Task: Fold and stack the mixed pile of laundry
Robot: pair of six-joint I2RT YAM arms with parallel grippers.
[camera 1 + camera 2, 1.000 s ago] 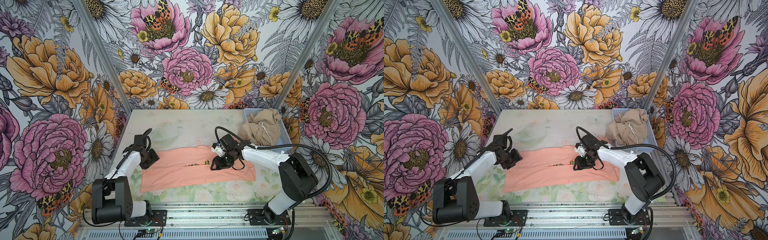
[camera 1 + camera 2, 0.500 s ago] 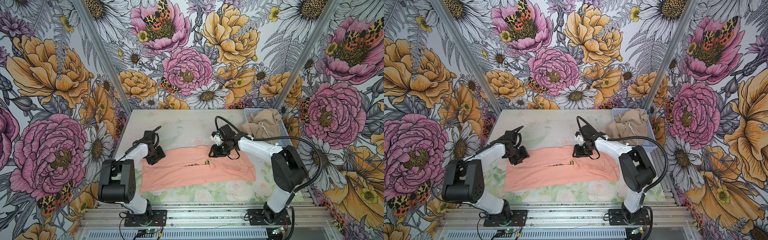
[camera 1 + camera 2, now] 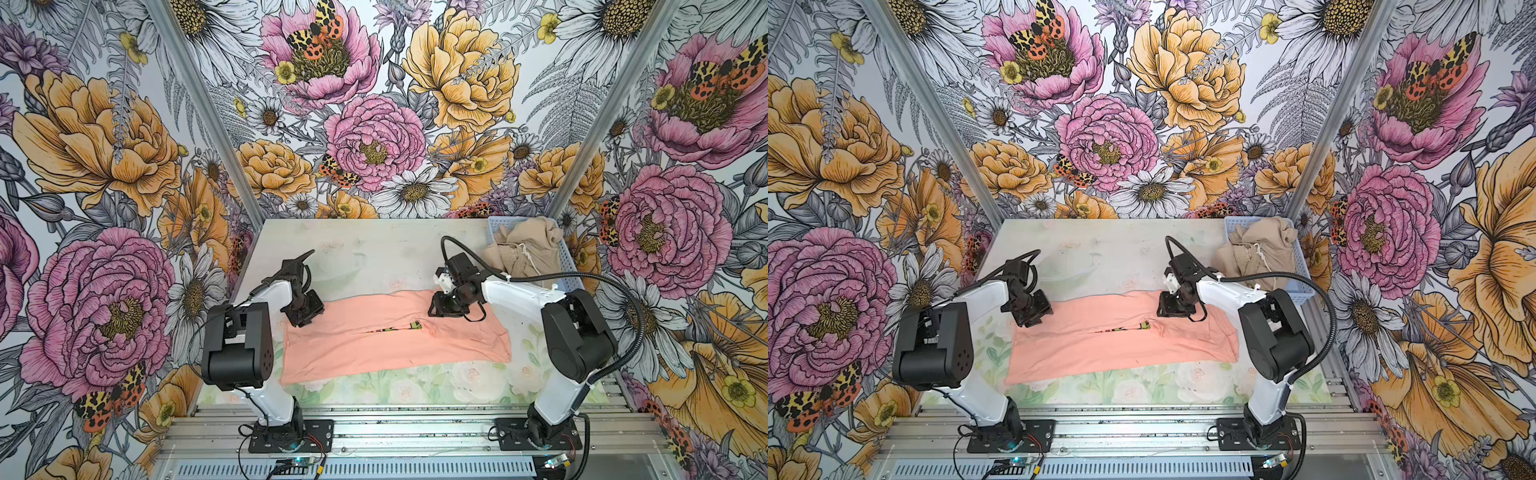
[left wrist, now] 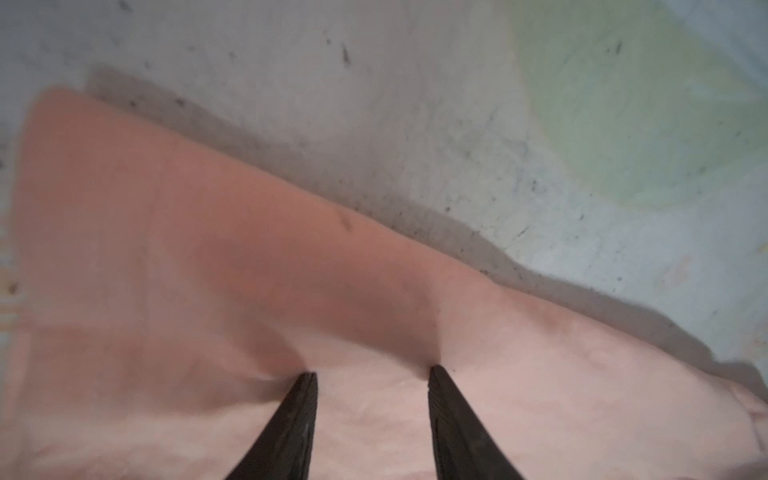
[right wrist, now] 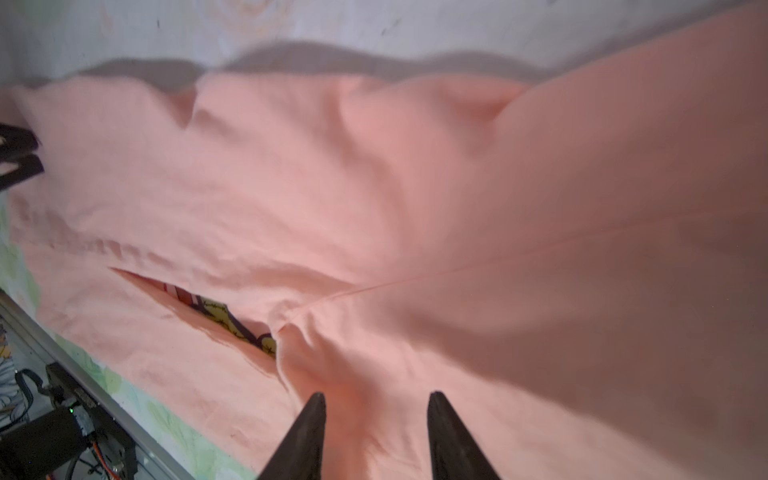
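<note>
The peach-pink T-shirt lies flat across the table, folded into a long band, and a strip of green print shows in a slit. My left gripper is down on the shirt's far left corner. Its jaws are open and its tips dent the cloth. My right gripper is over the cloth, short of the far edge, right of centre. It is open, with a ridge of cloth between the tips. The beige shorts lie bunched in the basket.
A light blue perforated basket stands at the back right corner, close behind the right arm. Flowered walls enclose the table on three sides. An aluminium rail with both arm bases runs along the front edge.
The left gripper has moved right, from beside the shirt onto its far left corner, and its arm has folded up. The right gripper has shifted from the shirt's middle toward its far edge.
</note>
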